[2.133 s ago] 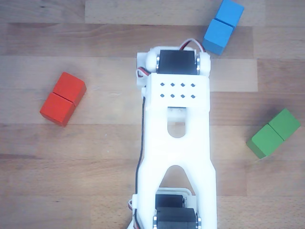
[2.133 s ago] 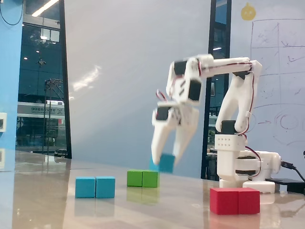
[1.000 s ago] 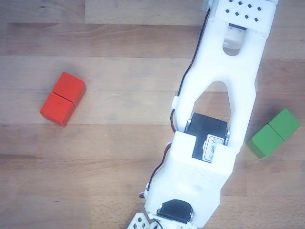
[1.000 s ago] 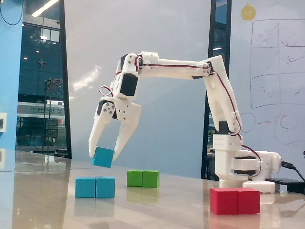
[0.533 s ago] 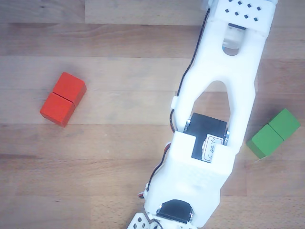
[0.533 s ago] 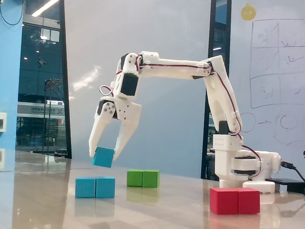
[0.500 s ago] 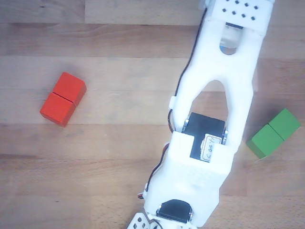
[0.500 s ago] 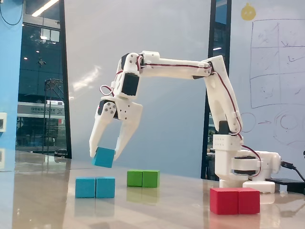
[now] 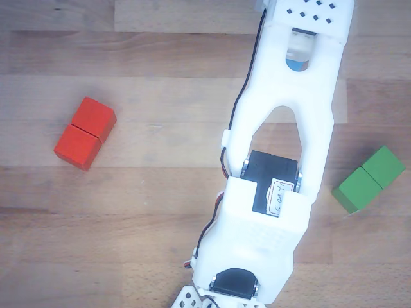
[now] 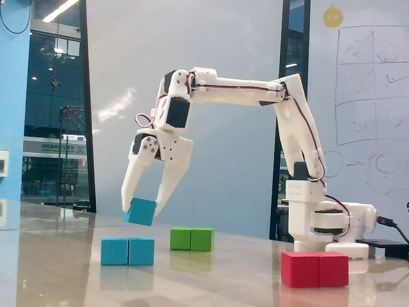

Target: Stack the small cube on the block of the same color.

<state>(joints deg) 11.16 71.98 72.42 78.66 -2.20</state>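
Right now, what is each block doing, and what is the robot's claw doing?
small cube: held in the air, tilted, above the blue block, not touching it.
gripper: shut on the small cube.
blue block: lying flat on the table, nothing on it.
green block: lying flat, untouched.
red block: lying flat, untouched.
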